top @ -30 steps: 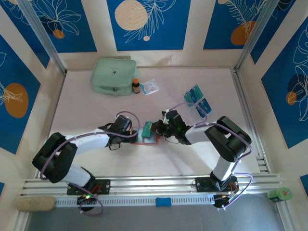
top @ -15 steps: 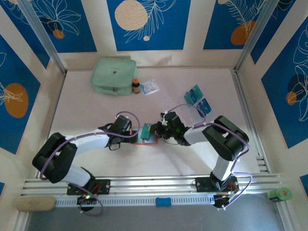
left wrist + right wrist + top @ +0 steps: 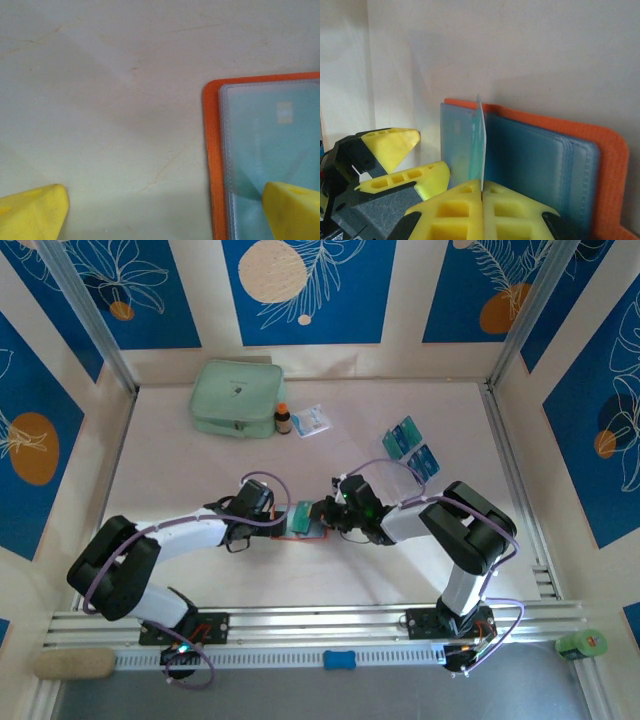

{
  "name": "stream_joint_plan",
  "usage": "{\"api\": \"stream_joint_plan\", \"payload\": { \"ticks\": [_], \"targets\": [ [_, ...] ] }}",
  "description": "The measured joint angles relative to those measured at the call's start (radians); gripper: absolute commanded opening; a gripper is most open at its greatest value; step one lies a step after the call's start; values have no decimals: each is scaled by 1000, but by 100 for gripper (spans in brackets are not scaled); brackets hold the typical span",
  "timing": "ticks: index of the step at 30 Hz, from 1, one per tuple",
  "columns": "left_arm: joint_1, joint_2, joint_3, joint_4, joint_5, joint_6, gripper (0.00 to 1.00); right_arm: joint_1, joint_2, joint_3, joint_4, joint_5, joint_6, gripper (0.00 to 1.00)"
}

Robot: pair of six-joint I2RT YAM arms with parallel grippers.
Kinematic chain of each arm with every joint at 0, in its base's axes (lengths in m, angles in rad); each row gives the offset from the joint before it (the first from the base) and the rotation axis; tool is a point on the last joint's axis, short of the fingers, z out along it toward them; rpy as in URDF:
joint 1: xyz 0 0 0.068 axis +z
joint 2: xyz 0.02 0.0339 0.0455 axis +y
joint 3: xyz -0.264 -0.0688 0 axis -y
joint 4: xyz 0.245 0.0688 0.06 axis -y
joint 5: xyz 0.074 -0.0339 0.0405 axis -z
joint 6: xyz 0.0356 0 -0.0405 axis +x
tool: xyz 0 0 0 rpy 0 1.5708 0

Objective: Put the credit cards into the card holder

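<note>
Top view, one second of change.

- Right arm (image 3: pixel 405 515) creeps toward the left of the frame. Its elbow (image 3: pixel 470 530) trails the same way, a small shift.
- Right jaws, pinched on the teal card (image 3: pixel 301 517), end up slightly further left and lower in the frame than at the start.
- The card drops with them. Earlier it stood over the upper middle of the card holder (image 3: pixel 300 536); now it sits lower, over the holder's middle.
- Less of the holder's pale pocket shows than before, as the wrist covers more of it. Some pocket is still in sight on both sides of the card, along with the orange lower edge.
</note>
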Motion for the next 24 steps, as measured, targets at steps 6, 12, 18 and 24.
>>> {"api": "stream_joint_plan", "payload": {
  "ticks": [6, 12, 18, 24],
  "targets": [
    [0, 0, -2, 4, -3, -3, 100, 5, 0, 0, -12, -7, 3, 0],
    [0, 0, -5, 11, -4, -3, 100, 13, 0, 0, -27, -11, 4, 0],
    [0, 0, -6, 11, -4, -3, 100, 14, 2, 6, -43, -15, 11, 0],
    [0, -2, -8, 15, -5, -4, 100, 15, 32, 39, -64, -38, 15, 0]
  ]
}}
